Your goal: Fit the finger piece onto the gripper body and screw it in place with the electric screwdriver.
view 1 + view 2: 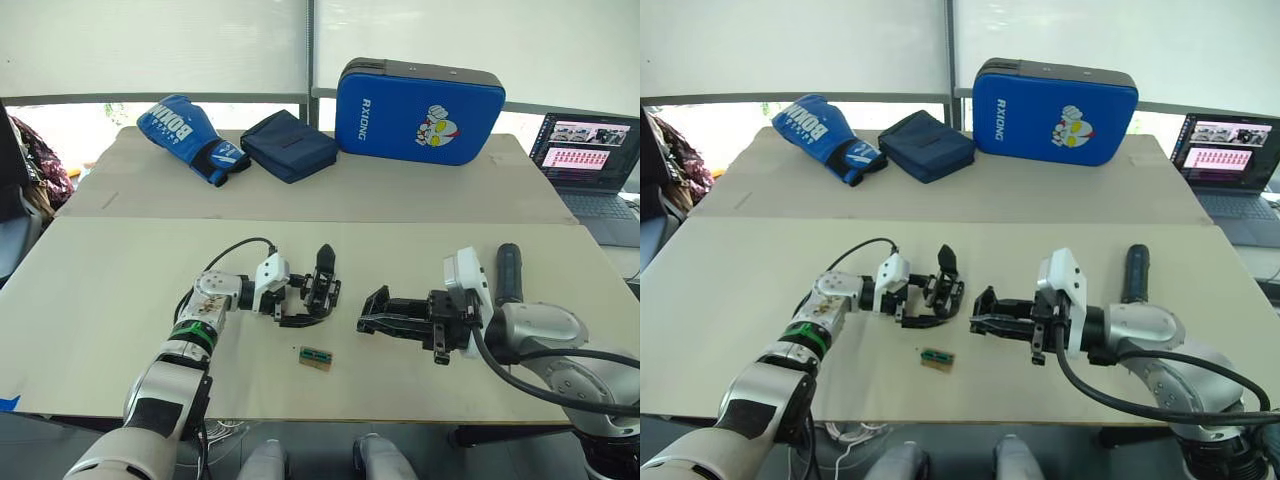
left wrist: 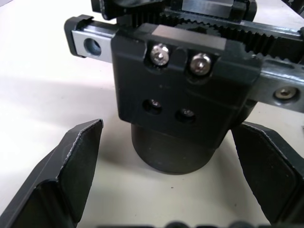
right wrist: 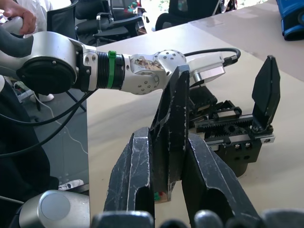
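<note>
Here the gripper body [image 1: 322, 290] stands upright on the near table [image 1: 120, 300] and serves as the landmark. It is a black block on a round black base, with 1 pointed black finger rising from it. In the left wrist view, 2 bright screw heads and 2 dark recessed holes show on its face, with a toothed rack running across the top.

The left gripper [image 1: 297, 305] reaches in from the body's left. Its 2 fingers [image 2: 66, 175] are spread wide, 1 on each side of the round base, with a gap to the base on both sides, so the jaws are open and hold nothing.

The right gripper [image 1: 985, 325] lies just right of the body, pointing toward it. Its jaws are closed on the finger piece [image 3: 172, 128], a flat black tapered part standing between the 2 fingers, its tip near the body but apart from it.

The electric screwdriver [image 1: 509, 272] lies on the table well to the right of the body, beyond the right arm.

A small green-and-tan block [image 1: 315, 358] lies nearer the table's front edge than the body. On the far table behind the body sit a blue boxing glove [image 1: 190, 137], a dark blue pouch [image 1: 288, 145] and a blue case [image 1: 418, 110]; a laptop [image 1: 590, 160] is far right.
</note>
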Available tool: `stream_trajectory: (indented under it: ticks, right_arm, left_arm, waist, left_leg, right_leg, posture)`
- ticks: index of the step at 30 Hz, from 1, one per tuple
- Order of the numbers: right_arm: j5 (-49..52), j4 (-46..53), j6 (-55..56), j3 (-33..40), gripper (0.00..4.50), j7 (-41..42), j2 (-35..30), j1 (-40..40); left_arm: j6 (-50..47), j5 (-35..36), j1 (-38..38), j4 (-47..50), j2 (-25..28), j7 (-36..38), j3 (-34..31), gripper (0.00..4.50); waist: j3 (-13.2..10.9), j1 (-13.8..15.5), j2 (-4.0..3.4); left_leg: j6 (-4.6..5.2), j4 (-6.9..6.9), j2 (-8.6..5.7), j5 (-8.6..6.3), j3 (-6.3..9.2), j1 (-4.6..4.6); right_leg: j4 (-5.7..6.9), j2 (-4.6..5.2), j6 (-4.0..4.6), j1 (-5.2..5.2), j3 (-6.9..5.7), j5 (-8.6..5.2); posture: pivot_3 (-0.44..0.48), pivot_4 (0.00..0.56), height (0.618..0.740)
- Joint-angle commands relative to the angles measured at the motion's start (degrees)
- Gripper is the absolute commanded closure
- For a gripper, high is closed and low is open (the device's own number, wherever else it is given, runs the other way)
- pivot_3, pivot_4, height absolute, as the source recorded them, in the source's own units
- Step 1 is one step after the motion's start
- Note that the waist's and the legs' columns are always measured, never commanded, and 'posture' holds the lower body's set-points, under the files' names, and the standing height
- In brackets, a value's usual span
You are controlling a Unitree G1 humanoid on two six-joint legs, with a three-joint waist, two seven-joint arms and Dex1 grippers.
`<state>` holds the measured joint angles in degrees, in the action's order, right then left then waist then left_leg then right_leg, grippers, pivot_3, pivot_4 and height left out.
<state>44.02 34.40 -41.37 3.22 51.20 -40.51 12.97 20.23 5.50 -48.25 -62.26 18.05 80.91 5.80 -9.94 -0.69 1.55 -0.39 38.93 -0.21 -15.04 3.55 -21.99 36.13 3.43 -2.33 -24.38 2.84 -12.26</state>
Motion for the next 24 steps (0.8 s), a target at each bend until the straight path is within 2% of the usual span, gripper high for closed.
stream_trajectory:
  ticks: [1, 4, 9, 12, 18, 24]
  right_arm:
    - [0.8, 2.2, 1.4, 1.0, 4.09, 0.2, -0.7, 0.2]
    - [0.9, 2.1, 1.3, 1.0, 4.09, 0.3, -0.8, 0.2]
    - [0.5, 1.7, 1.9, 0.5, 4.09, 0.3, -0.6, 0.9]
    - [-0.2, 0.3, 2.1, -1.0, 4.09, -1.0, 1.2, 4.3]
    - [-8.6, -8.0, 3.9, -9.4, 4.09, -3.6, 6.6, 15.6]
    - [-16.5, -16.1, 8.1, -16.0, 4.09, -2.2, 10.0, 20.7]
  left_arm:
    - [0.4, -0.3, -1.2, -0.4, -0.5, 0.3, -0.4, 0.89]
    - [0.6, -0.6, -1.2, -0.7, -0.6, 0.5, -0.3, 2.22]
    - [2.0, -1.1, -0.5, -0.1, -0.6, 1.1, 0.2, 2.21]
    - [2.4, -1.1, -0.1, 0.6, -0.9, 0.5, 0.0, 2.21]
    - [1.3, -1.7, 0.7, 2.2, -0.9, 0.5, 0.8, 2.21]
    - [0.4, -2.2, 1.0, 3.0, -0.6, -0.3, 1.4, 2.21]
  waist:
    - [0.0, 0.0, 0.00]
    - [0.0, 0.0, 0.00]
    - [0.0, 0.0, 0.00]
    - [0.0, 0.0, 0.00]
    - [0.0, -0.1, 0.00]
    - [0.0, -0.1, -0.01]
  left_leg:
    - [0.00, 0.00, 0.00, 0.00, 0.00, 0.00]
    - [0.00, 0.00, 0.00, 0.00, 0.00, 0.01]
    - [0.00, 0.00, 0.00, 0.00, 0.00, 0.02]
    - [0.00, 0.00, 0.00, 0.00, 0.00, 0.02]
    - [0.00, 0.02, 0.01, 0.00, 0.00, 0.08]
    - [0.00, 0.03, -0.01, 0.00, 0.03, 0.02]
  right_leg:
    - [0.00, 0.00, 0.00, 0.00, 0.00, 0.00]
    - [0.02, 0.00, 0.00, 0.00, 0.00, 0.00]
    - [0.02, -0.01, 0.00, 0.00, 0.00, 0.00]
    - [0.02, -0.01, 0.00, 0.01, 0.00, 0.00]
    - [0.08, -0.02, 0.00, 0.02, 0.00, 0.01]
    - [0.05, 0.01, 0.00, 0.01, -0.04, 0.02]
  posture:
    - [0.000, 0.150, 0.740]
    - [0.000, 0.150, 0.740]
    - [0.000, 0.150, 0.740]
    - [0.000, 0.150, 0.740]
    - [0.000, 0.150, 0.740]
    - [0.000, 0.150, 0.740]
